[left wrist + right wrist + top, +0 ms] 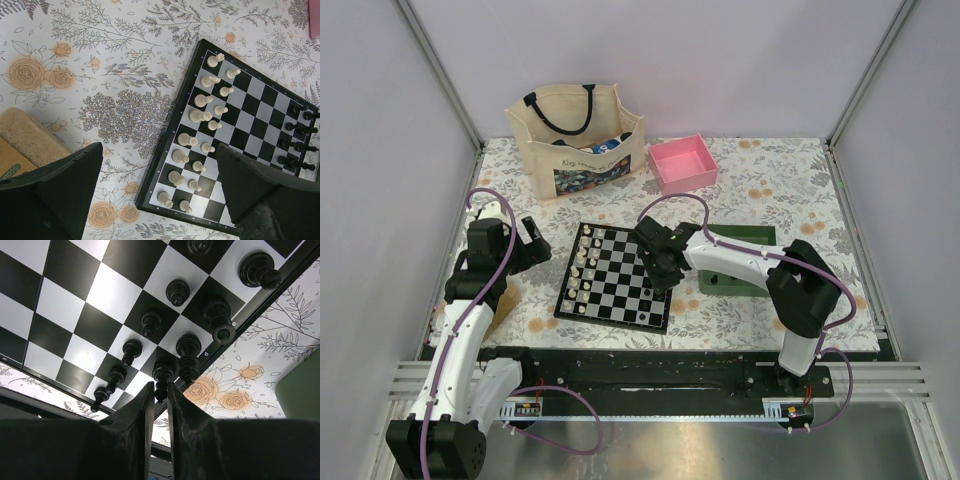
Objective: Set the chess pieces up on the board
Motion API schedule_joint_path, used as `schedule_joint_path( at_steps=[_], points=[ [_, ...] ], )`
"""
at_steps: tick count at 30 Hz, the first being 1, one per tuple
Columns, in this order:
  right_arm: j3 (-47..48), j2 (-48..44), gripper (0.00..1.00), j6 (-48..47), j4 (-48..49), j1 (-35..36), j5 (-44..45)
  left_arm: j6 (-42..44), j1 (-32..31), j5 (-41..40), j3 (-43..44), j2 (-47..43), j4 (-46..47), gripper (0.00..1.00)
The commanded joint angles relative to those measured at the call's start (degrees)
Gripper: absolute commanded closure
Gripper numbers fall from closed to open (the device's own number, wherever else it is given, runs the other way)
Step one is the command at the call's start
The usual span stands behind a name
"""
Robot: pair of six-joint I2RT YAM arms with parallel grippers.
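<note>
The board [620,292] lies in the middle of the table, and a corner of it fills the right wrist view [75,295]. Black chess pieces [150,324] stand in two rows along its right edge, seen also in the left wrist view [298,146]. My right gripper [160,386] hangs over the board's near right corner [658,282], its fingers nearly together around the head of a black piece [161,374] standing in the edge row. My left gripper [159,150] is open and empty above the tablecloth, left of the board in the top view [535,245].
Cream-white chessmen [200,117] fill the board's two left columns. A green tray [745,255] lies right of the board under my right arm. A pink box [684,163] and a tote bag [578,135] stand at the back. A tan sponge [30,140] lies at the near left.
</note>
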Motion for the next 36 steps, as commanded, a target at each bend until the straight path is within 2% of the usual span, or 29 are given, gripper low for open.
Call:
schedule_joint_path(
  at_steps=[1, 13, 19, 28, 36],
  points=[
    [1.5, -1.0, 0.73, -0.7, 0.8, 0.5, 1.1, -0.2, -0.1, 0.2, 1.0, -0.7, 1.7, 0.01],
    [2.1, -2.7, 0.64, -1.3, 0.1, 0.5, -0.5, -0.2, -0.1, 0.5, 1.0, -1.0, 1.7, 0.01],
    [1.6, -5.1, 0.57, -2.0, 0.1, 0.5, -0.5, -0.6, -0.1, 3.4, 1.6, -2.6, 2.7, 0.01],
    [0.9, -10.7, 0.44, -2.8, -0.1, 0.5, -1.0, -4.4, -0.1, 5.2, 14.0, -5.6, -2.1, 0.01],
    [0.4, -15.0, 0.43, -1.7, -0.9, 0.5, 0.9, -12.3, -0.2, 5.5, 28.6, -2.2, -9.0, 0.01]
  ],
)
